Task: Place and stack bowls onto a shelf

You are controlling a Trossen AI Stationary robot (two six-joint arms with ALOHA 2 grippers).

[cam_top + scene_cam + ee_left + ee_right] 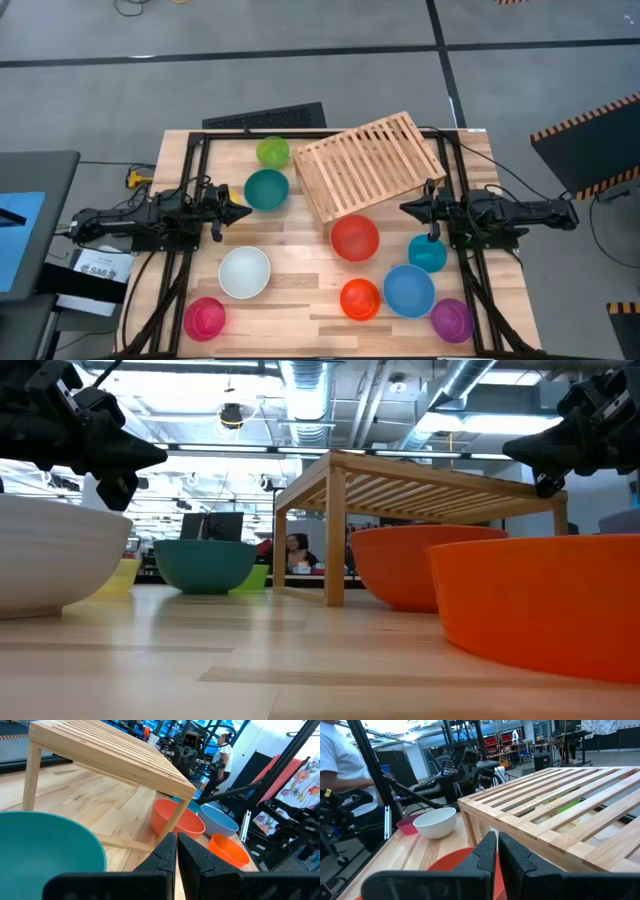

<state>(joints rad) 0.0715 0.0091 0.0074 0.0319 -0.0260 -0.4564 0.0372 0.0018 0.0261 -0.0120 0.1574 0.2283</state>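
slatted wooden shelf [368, 165]; round bowls [355, 238]

A grey concrete floor [300, 70] is spreading around the light wooden tabletop [300, 285], crossed by dark seams, with yellow-and-black hazard striping [590, 118] showing at the right edge. Beyond the table, ceiling ducts [305, 385] and bright strip lights [495, 423] are running overhead, and a seated person [297, 547] is showing far back. A person in a white shirt [222, 755] is standing among dark equipment frames [272, 795].
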